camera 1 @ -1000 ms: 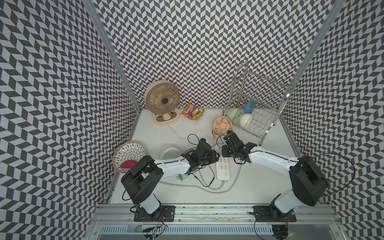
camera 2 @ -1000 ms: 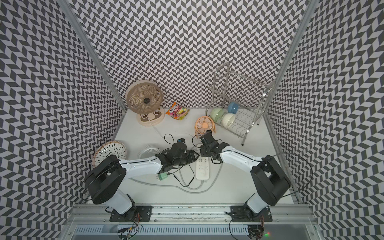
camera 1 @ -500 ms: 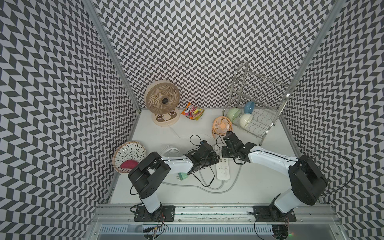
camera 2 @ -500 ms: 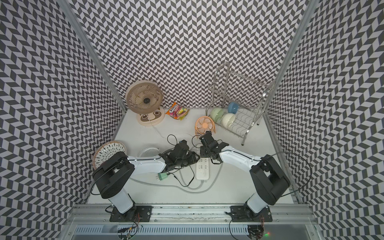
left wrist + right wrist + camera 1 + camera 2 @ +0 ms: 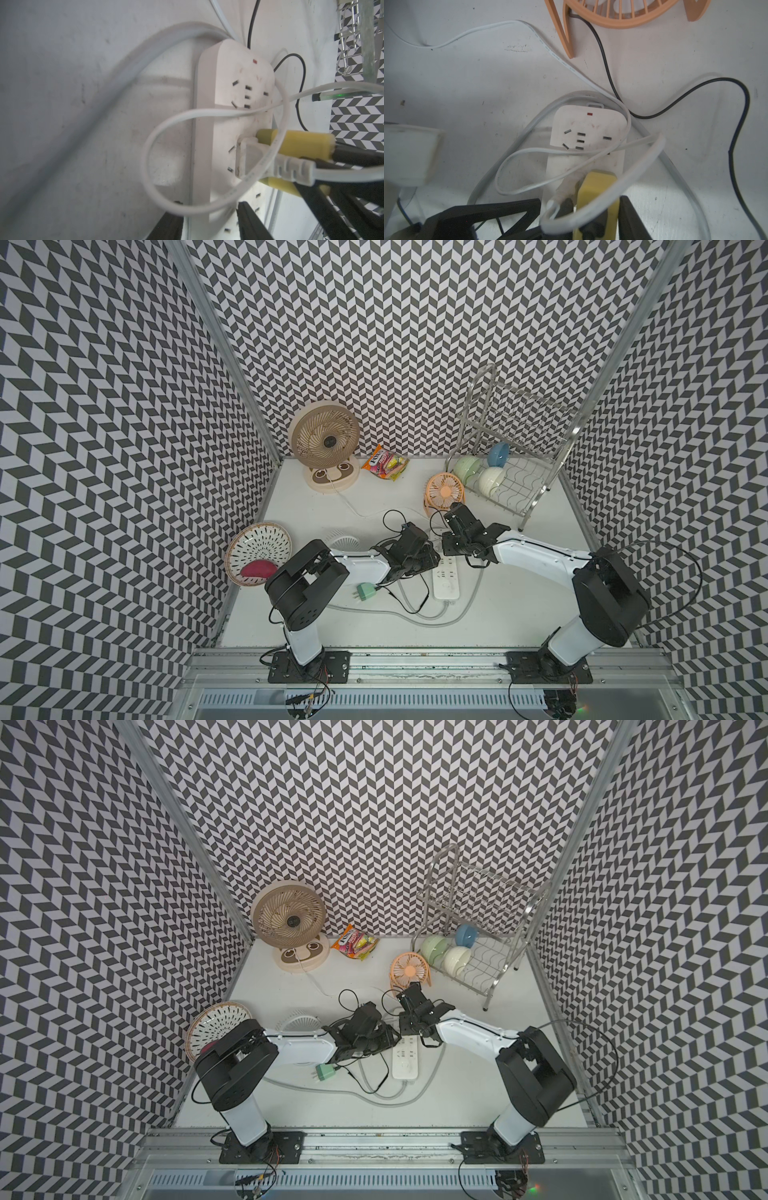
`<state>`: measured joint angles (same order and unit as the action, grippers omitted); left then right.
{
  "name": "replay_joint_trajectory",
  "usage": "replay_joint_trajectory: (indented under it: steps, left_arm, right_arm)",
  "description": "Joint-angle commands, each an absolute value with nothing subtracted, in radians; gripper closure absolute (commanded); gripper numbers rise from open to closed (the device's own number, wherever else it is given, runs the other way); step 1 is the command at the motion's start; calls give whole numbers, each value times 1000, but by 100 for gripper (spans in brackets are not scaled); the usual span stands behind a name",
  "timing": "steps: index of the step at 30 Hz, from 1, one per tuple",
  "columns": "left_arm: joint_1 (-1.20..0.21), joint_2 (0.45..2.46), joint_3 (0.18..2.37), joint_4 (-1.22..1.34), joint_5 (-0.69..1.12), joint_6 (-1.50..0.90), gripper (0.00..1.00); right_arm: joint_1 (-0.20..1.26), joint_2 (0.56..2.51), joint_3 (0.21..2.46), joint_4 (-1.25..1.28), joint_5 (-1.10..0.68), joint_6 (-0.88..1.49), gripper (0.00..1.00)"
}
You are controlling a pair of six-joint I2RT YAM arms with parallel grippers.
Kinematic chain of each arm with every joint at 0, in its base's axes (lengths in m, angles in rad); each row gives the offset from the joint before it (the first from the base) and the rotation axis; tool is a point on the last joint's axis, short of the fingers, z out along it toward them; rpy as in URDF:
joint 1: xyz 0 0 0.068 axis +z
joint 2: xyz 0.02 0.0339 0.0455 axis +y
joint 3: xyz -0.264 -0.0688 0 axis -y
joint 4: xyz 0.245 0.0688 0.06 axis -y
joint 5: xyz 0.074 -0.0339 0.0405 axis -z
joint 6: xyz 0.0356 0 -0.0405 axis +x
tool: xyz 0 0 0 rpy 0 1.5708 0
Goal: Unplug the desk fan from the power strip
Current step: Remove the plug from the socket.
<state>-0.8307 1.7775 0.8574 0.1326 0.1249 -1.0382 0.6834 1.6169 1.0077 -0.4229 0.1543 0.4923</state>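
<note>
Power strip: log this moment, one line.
white plug: in power strip | right gripper: part open around it | left gripper: at strip's edge

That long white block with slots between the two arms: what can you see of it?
The power strip is a flat white plastic-looking bar with rounded corners, dark socket slots and a red light near one end, lying on the white table. A thick pale grey cable curves around that end. A white plug sits in it between the right gripper's yellow-padded jaws; its thin white cord loops across the face.
</note>
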Motion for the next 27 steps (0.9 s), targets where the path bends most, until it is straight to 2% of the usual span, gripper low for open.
replay_joint_trajectory:
  steps: [1,9,15,18,22,27]
  left_arm:
    - [-829,1791,881,77,112,-1033,52]
    - [-839,1809,896,0,69,-1055,52]
    - [-846,1829,887,-16,58,-1086,53]
    - [-848,1840,889,-32,56,-1100,59]
    - [-857,1846,886,-51,49,-1108,60]
    - [-862,1842,875,-48,44,-1121,60]
  right_arm:
    - [703,1635,1041,-434,187,481,65]
    - [727,1628,1038,-414,169,465,68]
    - [716,1624,1020,-426,245,453,69]
    - [739,1629,1029,-412,196,437,76]
    - [806,1615,1034,-359,132,410,76]
    - [734,1558,979,-356,161,434,76]
